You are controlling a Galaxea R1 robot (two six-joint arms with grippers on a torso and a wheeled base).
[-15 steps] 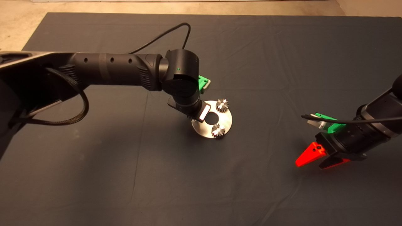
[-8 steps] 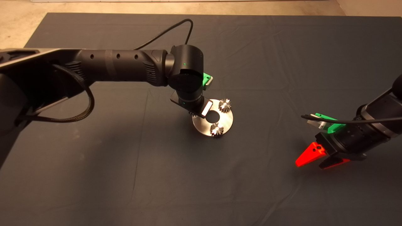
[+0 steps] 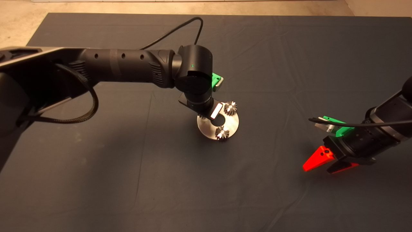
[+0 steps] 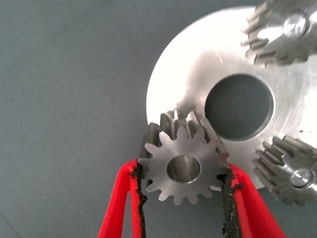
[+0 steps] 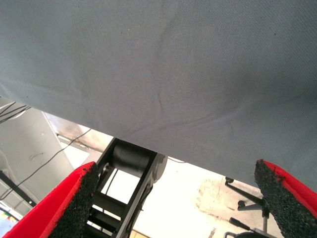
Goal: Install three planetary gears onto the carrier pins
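Note:
A shiny round disc (image 3: 230,124) with a large centre hole lies mid-mat. Two planetary gears (image 3: 229,107) (image 3: 222,132) sit on carrier pins; each pin's silver tip (image 4: 295,22) (image 4: 301,176) shows through its gear's hole. My left gripper (image 4: 183,181) is shut on a third gear (image 4: 183,166), held over the disc's (image 4: 193,69) left edge. Its hole shows no pin, and the third pin is hidden. In the head view the left wrist (image 3: 194,80) hides that gear. My right gripper (image 3: 326,162) waits open at the right edge.
The dark mat (image 3: 128,180) has wrinkles and bare floor beyond its far edge. The right wrist view shows the mat's edge, a metal frame (image 5: 129,183) and a chair base (image 5: 247,203) on the floor.
The left arm has moved right and a little toward the disc's centre, carrying the gear over the disc's left edge. The right arm has stayed still.

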